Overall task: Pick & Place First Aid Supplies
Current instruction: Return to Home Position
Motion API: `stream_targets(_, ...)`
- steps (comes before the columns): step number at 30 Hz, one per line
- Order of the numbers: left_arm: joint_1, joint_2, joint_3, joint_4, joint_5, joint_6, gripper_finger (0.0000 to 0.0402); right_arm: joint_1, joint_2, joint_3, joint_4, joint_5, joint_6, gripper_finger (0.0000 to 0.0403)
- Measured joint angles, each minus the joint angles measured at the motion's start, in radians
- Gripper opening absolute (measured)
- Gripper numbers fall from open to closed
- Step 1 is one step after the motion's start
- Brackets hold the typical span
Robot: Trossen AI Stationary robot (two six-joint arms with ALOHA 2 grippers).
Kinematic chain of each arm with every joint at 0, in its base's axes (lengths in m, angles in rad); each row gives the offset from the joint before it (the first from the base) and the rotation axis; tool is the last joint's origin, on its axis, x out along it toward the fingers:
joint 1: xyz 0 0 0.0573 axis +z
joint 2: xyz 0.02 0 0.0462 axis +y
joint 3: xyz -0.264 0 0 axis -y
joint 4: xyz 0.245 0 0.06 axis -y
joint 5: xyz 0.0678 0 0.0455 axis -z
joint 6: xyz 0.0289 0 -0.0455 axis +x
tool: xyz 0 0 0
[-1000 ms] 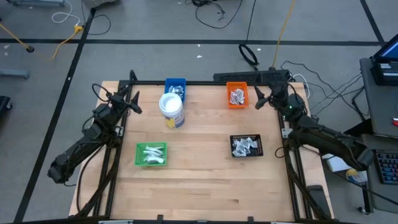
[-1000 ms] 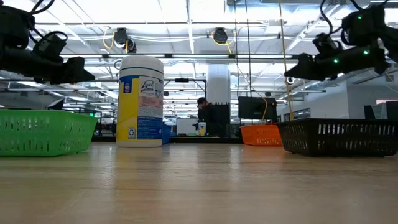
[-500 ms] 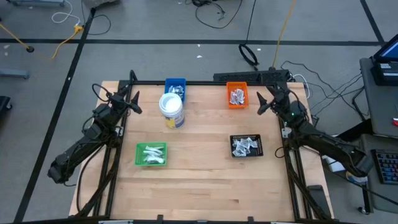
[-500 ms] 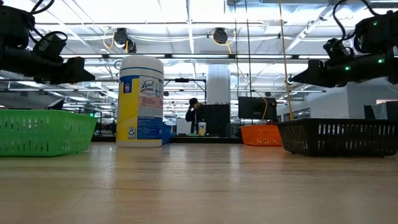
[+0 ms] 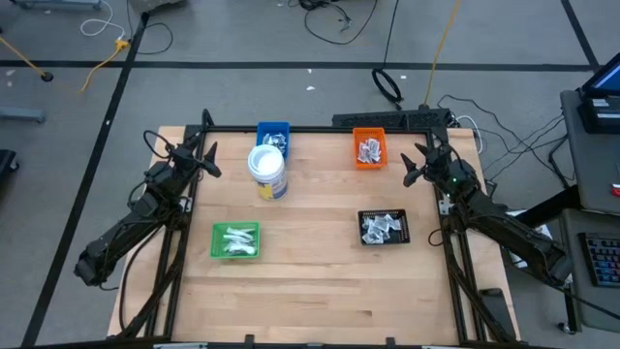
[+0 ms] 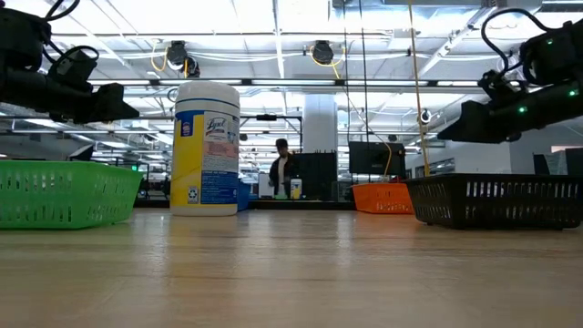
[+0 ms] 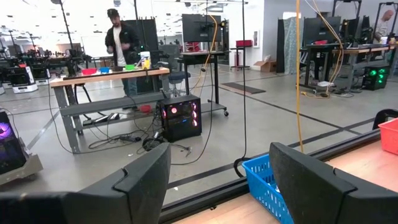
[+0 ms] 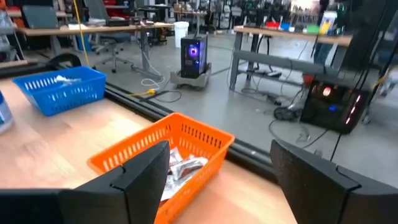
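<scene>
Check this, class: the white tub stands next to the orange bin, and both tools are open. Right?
Wrong bin: the high view shows the white tub next to the blue bin; the orange bin stands apart. The left tool and right tool are open.

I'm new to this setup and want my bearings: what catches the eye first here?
The tall white tub with a blue-and-yellow label stands upright on the table's left half, between the blue tray and the green tray. Those, plus the orange tray and black tray on the right, hold small silvery packets. The left gripper and right gripper hang open near the side edges, empty.
</scene>
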Motion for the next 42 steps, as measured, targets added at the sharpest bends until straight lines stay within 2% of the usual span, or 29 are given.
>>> stream_targets(7, 0.0, 0.0, 0.0, 0.0, 0.0, 0.0, 0.0274, 0.0, -0.104, -0.001, -0.132, 0.0, 0.138, 0.0277)
stream_targets(17, 0.0, 0.0, 0.0, 0.0, 0.0, 0.0, 0.0274, 0.0, -0.182, -0.001, -0.148, -0.001, 0.057, 0.0271)
stream_targets(25, 0.0, 0.0, 0.0, 0.0, 0.0, 0.0, 0.0274, 0.0, -0.291, -0.002, -0.147, 0.001, 0.058, 0.0274)
stream_targets(30, 0.0, 0.0, 0.0, 0.0, 0.0, 0.0, 0.0273, 0.0, -0.289, -0.002, -0.09, 0.005, 0.058, 0.027)
stream_targets(42, 0.0, 0.0, 0.0, 0.0, 0.0, 0.0, 0.0274, 0.0, -0.289, -0.002, -0.088, 0.004, 0.058, 0.0271)
